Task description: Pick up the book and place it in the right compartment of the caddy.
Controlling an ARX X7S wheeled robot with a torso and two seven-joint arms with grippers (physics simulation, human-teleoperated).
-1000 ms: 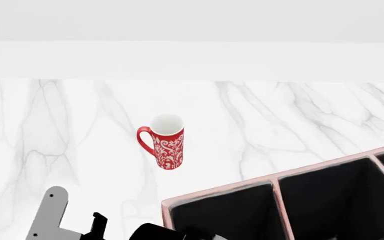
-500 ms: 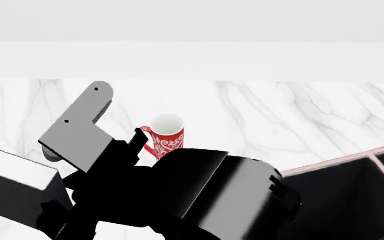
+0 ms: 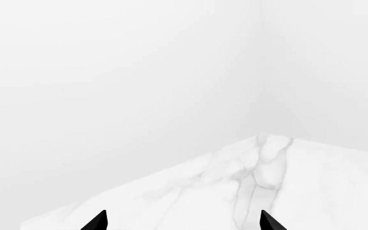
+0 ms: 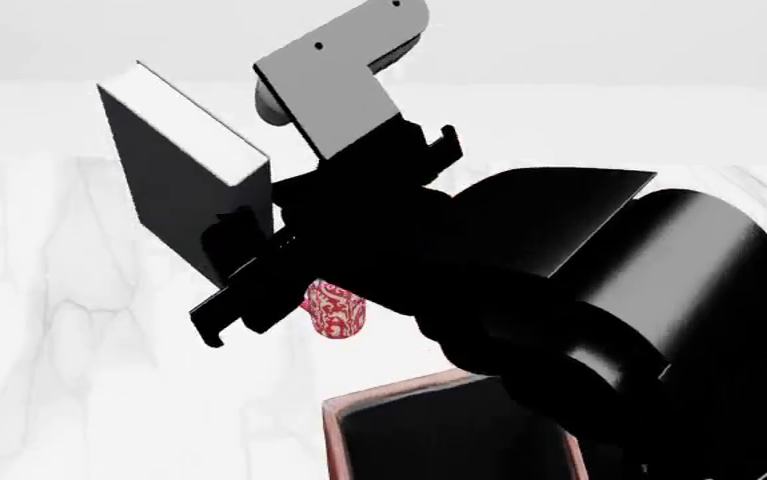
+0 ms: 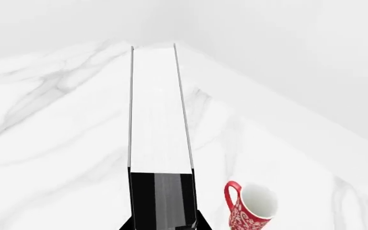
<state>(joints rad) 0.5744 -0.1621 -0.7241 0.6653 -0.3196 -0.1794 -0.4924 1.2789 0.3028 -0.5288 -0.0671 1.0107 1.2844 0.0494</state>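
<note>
Right end effector (image 4: 243, 265) was clamped on the book (image 4: 176, 175) at upper left by its lower end; stiff, probably heavy. Left end effector (image 3: 182, 221) sat open, empty.

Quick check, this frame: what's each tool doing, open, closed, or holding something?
Left tool: open, nothing between its tips, marble table beyond.
Right tool: closed on the book, held raised above the table, mug beside it.

Mug (image 4: 336, 310) and caddy (image 4: 397, 430) mostly arm-hidden.
</note>
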